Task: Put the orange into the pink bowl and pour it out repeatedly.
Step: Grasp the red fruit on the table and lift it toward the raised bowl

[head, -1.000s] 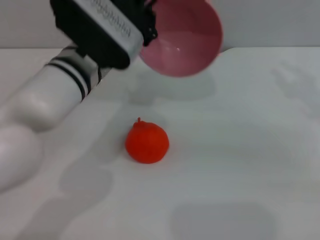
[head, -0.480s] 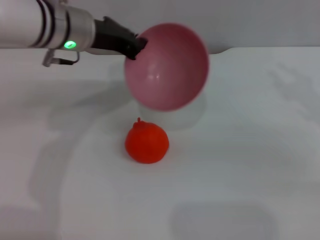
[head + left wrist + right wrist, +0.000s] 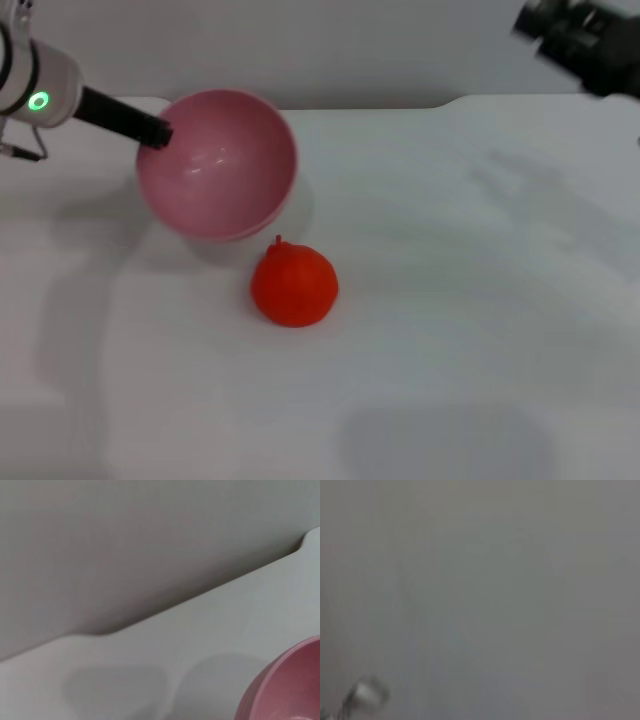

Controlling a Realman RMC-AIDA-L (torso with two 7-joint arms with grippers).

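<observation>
The orange (image 3: pixel 294 285) lies on the white table (image 3: pixel 460 300), just in front of the pink bowl (image 3: pixel 218 165) and a little to its right. The bowl is empty and low over the table at the back left, its opening tipped up toward the head camera. My left gripper (image 3: pixel 160 132) reaches in from the left and is shut on the bowl's left rim. Part of the bowl's rim (image 3: pixel 290 685) shows in the left wrist view. My right arm (image 3: pixel 580 35) is a dark blurred shape at the far top right, well away from both.
The table's back edge (image 3: pixel 400 103) runs behind the bowl, with a grey wall beyond it. The right wrist view shows only a grey blur.
The left arm swung the bowl down and to the left, from high and tipped over to low and nearly upright. The orange stayed put. The right arm came into view at top right.
</observation>
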